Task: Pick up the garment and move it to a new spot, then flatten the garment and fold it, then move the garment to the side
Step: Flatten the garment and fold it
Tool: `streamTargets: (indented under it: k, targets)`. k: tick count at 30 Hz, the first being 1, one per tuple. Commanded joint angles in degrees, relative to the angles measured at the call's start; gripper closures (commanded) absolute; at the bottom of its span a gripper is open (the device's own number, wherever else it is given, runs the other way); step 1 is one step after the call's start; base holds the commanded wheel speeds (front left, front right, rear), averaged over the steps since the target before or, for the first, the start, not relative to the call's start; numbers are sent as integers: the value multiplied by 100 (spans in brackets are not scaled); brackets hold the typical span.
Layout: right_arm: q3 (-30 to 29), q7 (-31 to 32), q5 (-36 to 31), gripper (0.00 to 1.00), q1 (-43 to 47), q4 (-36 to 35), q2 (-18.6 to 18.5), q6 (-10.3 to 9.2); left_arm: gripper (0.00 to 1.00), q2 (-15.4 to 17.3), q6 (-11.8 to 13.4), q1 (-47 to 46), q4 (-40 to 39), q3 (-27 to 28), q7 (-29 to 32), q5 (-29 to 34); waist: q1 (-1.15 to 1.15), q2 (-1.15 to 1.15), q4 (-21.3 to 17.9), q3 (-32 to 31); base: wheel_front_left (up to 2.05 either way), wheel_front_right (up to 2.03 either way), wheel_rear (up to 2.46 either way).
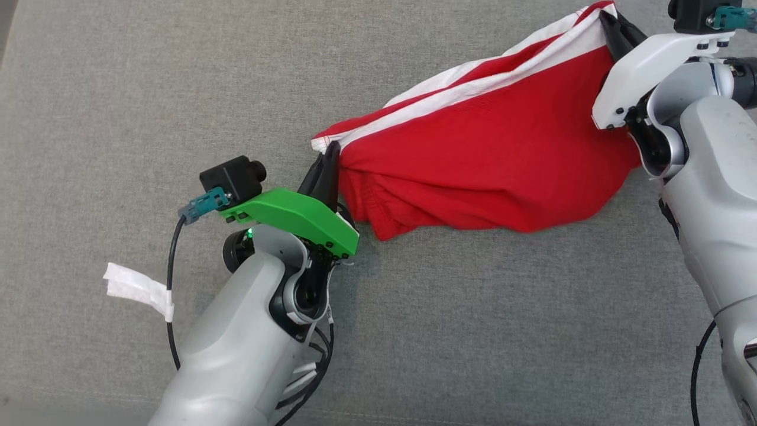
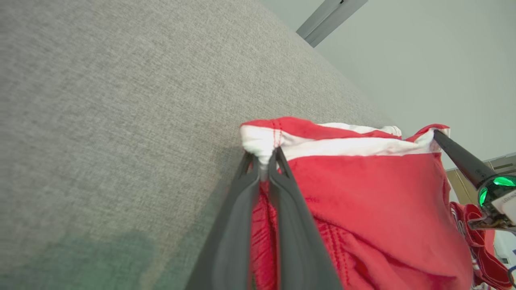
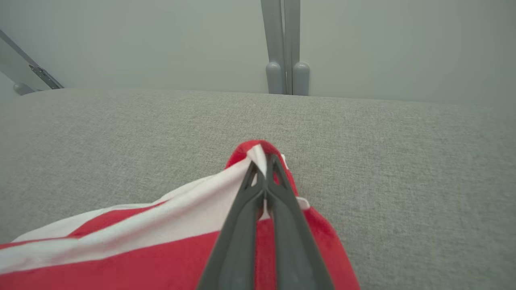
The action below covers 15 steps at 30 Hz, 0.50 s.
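- Two grippers hold the garment (image 1: 491,160) at its two ends, and it stretches between them over the grey fabric surface (image 1: 118,89).
- The left gripper (image 1: 332,152) has its jaws closed on the left corner of the garment, at the white band; in the left wrist view the dark fingers (image 2: 238,225) pinch the white hem with almost no gap.
- The right gripper (image 1: 606,21) has its jaws fully closed on the other corner, at the upper right of the head view; in the right wrist view the cloth comes out on both sides of the tips (image 3: 266,161).
- The garment is red with white bands along its upper edge.
- Its upper edge runs as a slanted line from the left gripper up to the right gripper.
- Its red lower part sags down in soft folds toward the surface; I cannot tell if it touches.
- One white strip of tape (image 1: 136,290) sits on the black cable beside the left arm.
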Motion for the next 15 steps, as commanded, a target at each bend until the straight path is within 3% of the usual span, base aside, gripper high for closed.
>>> streamTargets:
  k: [1,7,8,9,10,11,12,15]
  targets:
    - [62,-75,44,100,-133,139,-39,-3,100,16,40,-115,38,-23,-52,-58,0,0,56,40,0,0,0]
    - [283,-290,151,100,-435,660,-48,-3,100,17,55,-188,97,-68,-184,-77,0,0,72,46,0,0,0]
    - [324,-324,179,100,-472,740,-45,-3,72,18,48,-206,93,-78,-203,-42,0,0,71,40,0,0,0]
    - [354,-342,193,87,-498,803,-44,-3,55,19,38,-206,83,-88,-227,-23,0,0,67,31,0,0,0]
    - [396,-365,220,52,-521,881,-34,-3,0,41,7,-208,52,-113,-243,19,0,0,62,16,0,0,0]
    - [423,-391,244,7,-543,928,-31,-3,0,68,-2,-200,24,-124,-269,54,0,0,58,-3,0,0,0]
    - [462,-427,275,0,-574,980,-43,-3,0,116,-12,-178,-22,-147,-306,107,0,0,55,-29,0,0,0]
    - [563,-482,373,0,-618,1081,-75,-3,0,284,35,-68,-187,-205,-440,333,0,0,48,-121,0,0,0]
